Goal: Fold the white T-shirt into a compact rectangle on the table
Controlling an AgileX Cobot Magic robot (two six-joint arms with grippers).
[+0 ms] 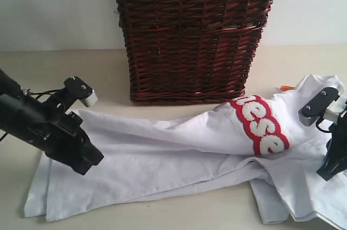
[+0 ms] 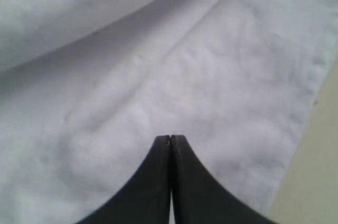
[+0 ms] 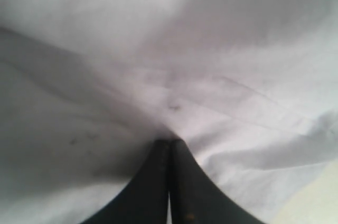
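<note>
The white T-shirt point(image 1: 179, 148) lies rumpled across the table point(image 1: 162, 219), its red-outlined letters point(image 1: 264, 127) on a raised fold at the right. An orange neck tag point(image 1: 286, 87) peeks out behind it. My left gripper point(image 1: 89, 164) hangs over the shirt's left part. In the left wrist view its jaws point(image 2: 170, 138) are shut, with flat white cloth point(image 2: 211, 76) beneath and nothing seen between them. My right gripper point(image 1: 329, 173) is down on the shirt's right end. In the right wrist view it point(image 3: 170, 140) is shut, and creases of the cloth point(image 3: 211, 92) gather at its tips.
A tall dark brown wicker basket point(image 1: 192, 34) stands at the back centre, just behind the shirt. Bare beige table shows past the shirt's hem point(image 2: 311, 182) and at the shirt's edge by the right gripper point(image 3: 322, 197).
</note>
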